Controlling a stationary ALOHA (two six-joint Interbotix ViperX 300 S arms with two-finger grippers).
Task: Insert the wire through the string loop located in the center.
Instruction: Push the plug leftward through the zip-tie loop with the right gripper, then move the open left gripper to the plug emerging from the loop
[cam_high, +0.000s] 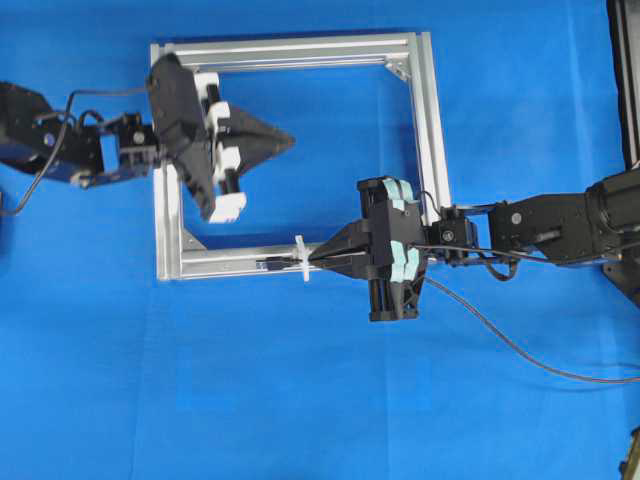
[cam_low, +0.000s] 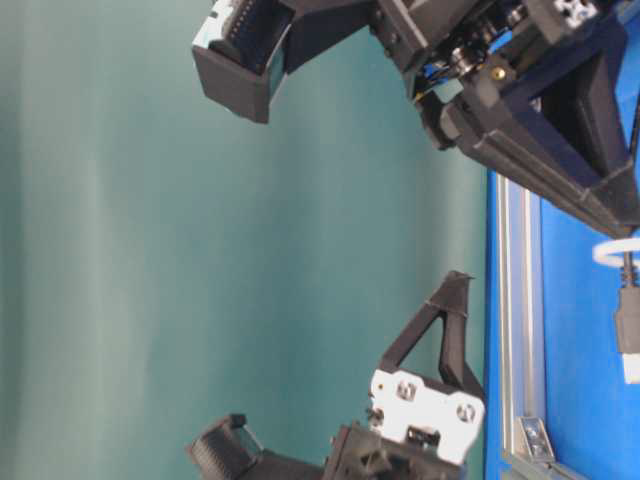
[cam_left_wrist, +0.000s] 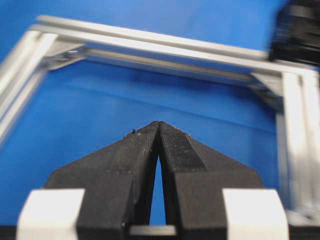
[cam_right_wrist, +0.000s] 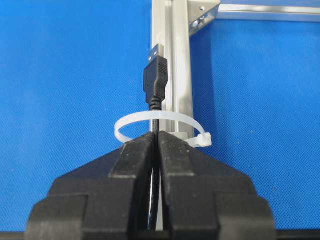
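Clamped on the wire (cam_right_wrist: 156, 95), the right gripper (cam_right_wrist: 156, 137) holds its plug through the string loop (cam_right_wrist: 162, 127); left gripper (cam_left_wrist: 158, 127) pinched together, empty.

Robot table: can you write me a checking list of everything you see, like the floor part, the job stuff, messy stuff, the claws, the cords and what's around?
Surface: blue cloth, smooth.
Job's things: wire, plug end already through the string loop; loop stands on the silver frame.
Clutter: nothing seen.
Grippers: right gripper shut on the wire just behind the loop; left gripper shut, holding nothing, over the frame's inside.
Cables: the wire trails off right across the cloth; short arm cables on both arms.
Surroundings: teal backdrop.
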